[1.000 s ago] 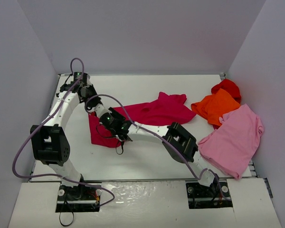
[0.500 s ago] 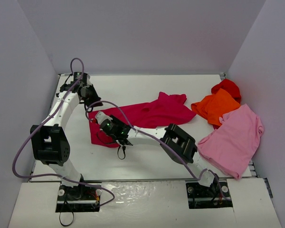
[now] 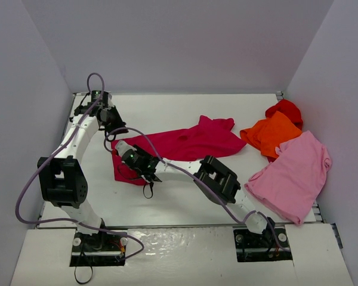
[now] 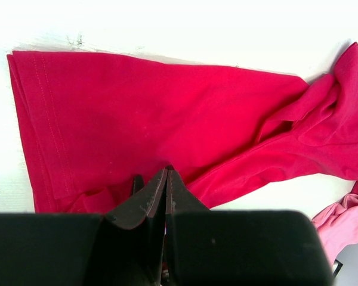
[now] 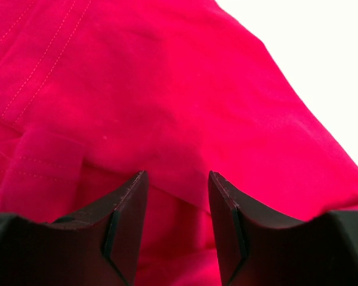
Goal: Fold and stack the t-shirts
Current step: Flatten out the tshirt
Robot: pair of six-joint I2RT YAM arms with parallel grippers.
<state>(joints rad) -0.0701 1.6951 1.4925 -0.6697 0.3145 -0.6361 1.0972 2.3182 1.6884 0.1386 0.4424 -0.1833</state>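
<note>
Two pincers crowd the crimson t-shirt [image 3: 191,142], spread left of centre on the bench [image 3: 167,107]. The left pincer [image 4: 166,173] is shut and empty, held well above its left part. The right pincer [image 5: 178,179] hangs half-spread and empty over the near hem, probably lining up a fold.

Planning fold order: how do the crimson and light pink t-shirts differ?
The crimson t-shirt lies stretched long across the middle of the table; the light pink t-shirt lies at its right edge. The left end effector and right end effector are both at the crimson one; neither is near the pink one. Both shirts are unfolded.
</note>
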